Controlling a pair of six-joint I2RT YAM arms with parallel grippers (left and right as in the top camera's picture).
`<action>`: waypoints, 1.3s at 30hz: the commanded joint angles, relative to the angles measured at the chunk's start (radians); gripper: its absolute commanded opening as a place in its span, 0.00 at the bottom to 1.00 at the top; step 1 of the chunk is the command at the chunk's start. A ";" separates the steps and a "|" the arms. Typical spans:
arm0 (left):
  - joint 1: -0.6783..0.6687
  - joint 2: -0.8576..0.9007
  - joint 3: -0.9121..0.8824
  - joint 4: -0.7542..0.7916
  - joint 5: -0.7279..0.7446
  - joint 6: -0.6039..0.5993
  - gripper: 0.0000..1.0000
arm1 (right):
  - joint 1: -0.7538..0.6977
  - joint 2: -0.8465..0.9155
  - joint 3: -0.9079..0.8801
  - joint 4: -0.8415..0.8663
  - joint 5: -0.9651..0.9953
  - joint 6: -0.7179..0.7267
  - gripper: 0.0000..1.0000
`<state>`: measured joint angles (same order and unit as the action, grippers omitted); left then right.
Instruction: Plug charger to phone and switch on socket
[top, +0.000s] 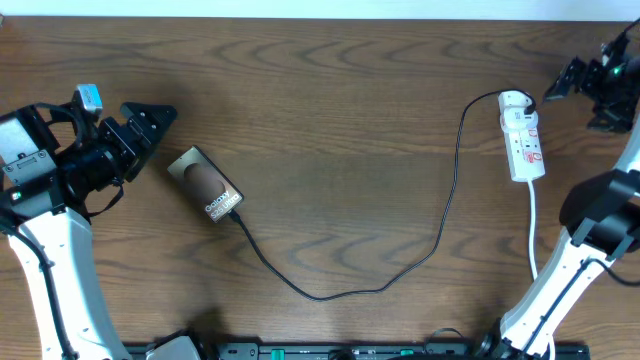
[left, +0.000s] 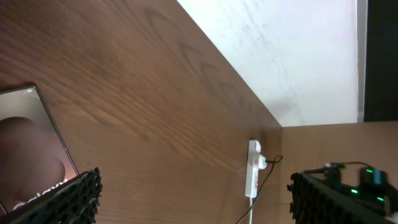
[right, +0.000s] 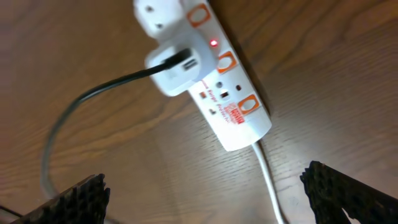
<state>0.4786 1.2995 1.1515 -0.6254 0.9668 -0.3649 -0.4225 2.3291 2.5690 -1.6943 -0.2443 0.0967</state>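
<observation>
The phone (top: 205, 182), a dark slab with a brown oval, lies at the left of the table; part of it shows in the left wrist view (left: 28, 155). The black charger cable (top: 440, 235) runs from the phone's near end, where its tip meets the phone, in a loop to a white adapter (right: 177, 65) plugged into the socket (top: 524, 140). A small red light (right: 213, 43) glows on the socket (right: 233, 109). My left gripper (top: 156, 122) is open and empty, just left of the phone. My right gripper (top: 565, 84) is open and empty, above and right of the socket.
The socket's white cord (top: 532, 230) runs toward the table's front edge and lies well below my right fingers (right: 267, 180). The socket also shows far off in the left wrist view (left: 254, 174). A pale wall borders the table's far edge (left: 292, 56).
</observation>
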 joint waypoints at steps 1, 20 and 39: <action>0.003 -0.004 -0.001 -0.002 0.009 0.016 0.94 | 0.037 -0.142 0.017 -0.005 0.037 0.050 0.99; 0.003 -0.004 -0.001 -0.003 0.009 0.017 0.94 | 0.135 -0.314 0.015 -0.004 0.209 0.063 0.99; 0.003 -0.004 -0.001 -0.002 0.009 0.016 0.94 | 0.135 -0.314 0.015 -0.004 0.209 0.063 0.99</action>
<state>0.4786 1.2995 1.1515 -0.6254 0.9668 -0.3649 -0.2893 2.0212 2.5759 -1.6951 -0.0483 0.1493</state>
